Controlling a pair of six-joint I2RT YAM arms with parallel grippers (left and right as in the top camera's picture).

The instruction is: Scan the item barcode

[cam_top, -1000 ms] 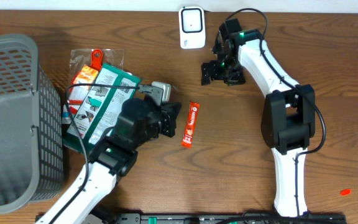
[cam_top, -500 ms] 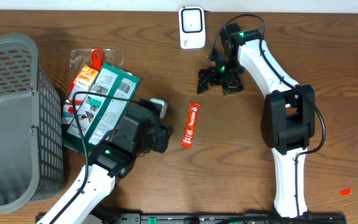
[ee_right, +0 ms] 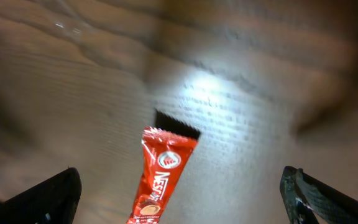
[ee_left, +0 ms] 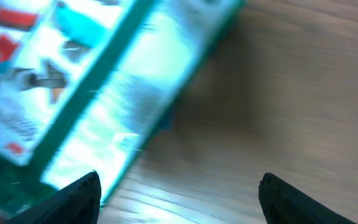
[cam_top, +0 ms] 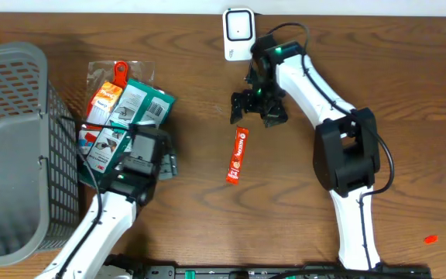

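A grey basket [cam_top: 62,163] (mesh-walled) stands at the wooden table's [cam_top: 409,70] left edge.

Overhead view sharp and evenly lit. Left wrist view heavily motion-blurred. Right wrist view dim and soft, with a glare patch on the worktop [ee_right: 216,93] just beyond the sachet [ee_right: 160,180].

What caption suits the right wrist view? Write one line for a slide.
Open right pincer poised above a red sachet lying on the wooden table.

overhead top-down, both wrists close, right shares red sachet [cam_top: 238,155]
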